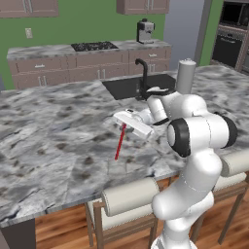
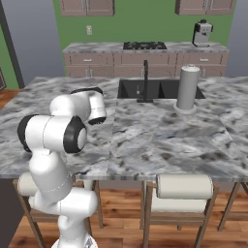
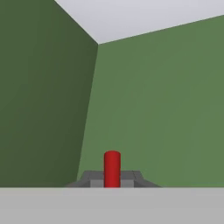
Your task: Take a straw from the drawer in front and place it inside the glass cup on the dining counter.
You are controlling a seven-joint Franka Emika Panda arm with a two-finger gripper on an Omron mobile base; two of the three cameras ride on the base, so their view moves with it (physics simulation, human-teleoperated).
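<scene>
The thin red straw (image 1: 119, 142) hangs nearly upright, slightly tilted. Its lower end hovers over the grey-and-white marbled dining counter (image 1: 58, 136).

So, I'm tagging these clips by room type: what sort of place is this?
A home kitchen, rendered. A marbled island counter holds a dark sink with a black faucet; behind it, a stovetop and coffee machine sit on taupe cabinets.

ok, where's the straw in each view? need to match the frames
Left base view: the straw hangs slanting down from the shut gripper, left of centre, over the dining counter.
Right base view: I can't make it out; the arm covers that side.
Hand view: its red end stands at bottom centre between the fingertips, against green walls.
Shared landmark: the black faucet at the sink, in both base views.
</scene>
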